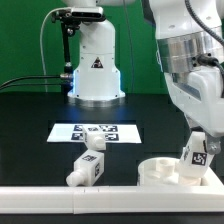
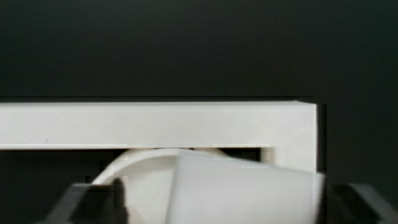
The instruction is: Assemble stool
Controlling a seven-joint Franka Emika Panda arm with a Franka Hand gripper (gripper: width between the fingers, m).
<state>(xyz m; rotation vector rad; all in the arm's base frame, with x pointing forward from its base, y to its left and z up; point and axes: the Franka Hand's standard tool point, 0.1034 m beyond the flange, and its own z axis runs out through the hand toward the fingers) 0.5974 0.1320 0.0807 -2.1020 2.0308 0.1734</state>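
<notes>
One leg (image 1: 198, 158) stands on the seat (image 1: 158, 172), released by the tool (image 1: 196, 138); two loose legs (image 1: 88, 168) wait on the table (image 1: 30, 110).

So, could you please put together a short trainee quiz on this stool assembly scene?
1. True or false: the end effector holds a leg.
2. Where is the marker board? A) on the seat B) flat on the table C) in the end effector.
3. Fill in: the loose leg lies to the exterior view's ___ of the round seat.

Key: 1 false; 2 B; 3 left.
</notes>
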